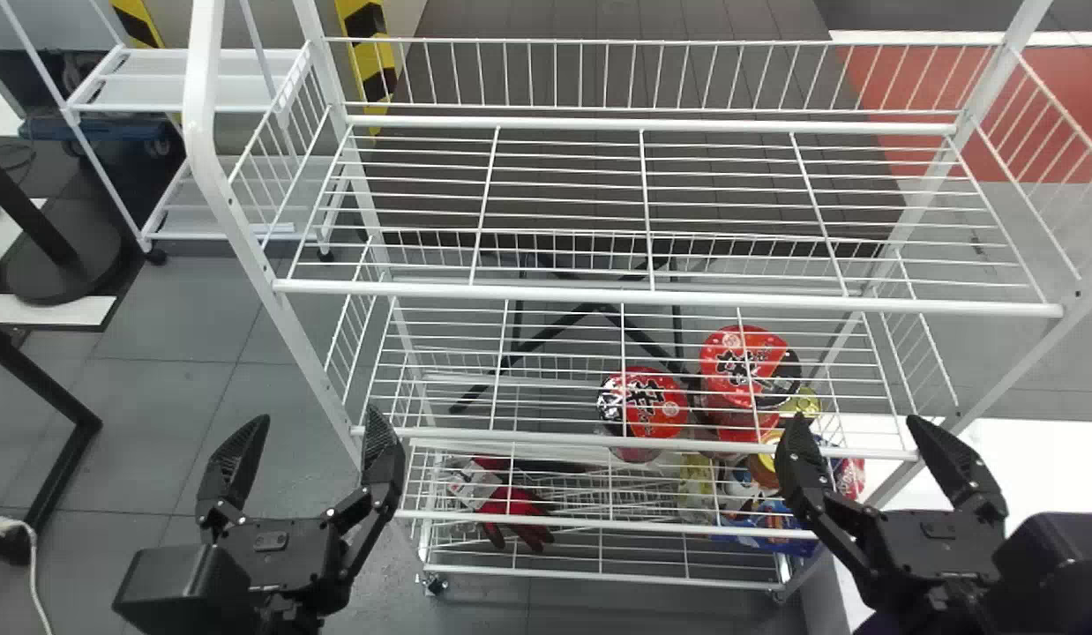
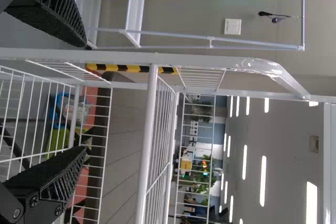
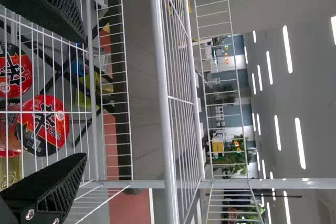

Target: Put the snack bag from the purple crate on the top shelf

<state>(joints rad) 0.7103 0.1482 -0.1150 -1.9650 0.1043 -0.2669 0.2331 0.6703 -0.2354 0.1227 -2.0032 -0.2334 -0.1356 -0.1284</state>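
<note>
My left gripper (image 1: 297, 450) stands open at the rack's lower left in the head view, nothing between its fingers. My right gripper (image 1: 850, 450) is open too, in front of the rack's right side. In the left wrist view the left gripper (image 2: 84, 98) has its fingers wide apart, and the right gripper (image 3: 84, 98) looks the same in the right wrist view. The top shelf (image 1: 568, 201) of the white wire rack holds nothing on its wires. I cannot make out a purple crate or tell which item is the snack bag.
Red-lidded noodle cups (image 1: 656, 404) show below the top shelf. Red gloves (image 1: 516, 511) and blue packages (image 1: 771, 520) are on the lower levels. A white surface (image 1: 1040, 467) stands at the right, and the rack's left post (image 1: 312, 370) rises near the left gripper.
</note>
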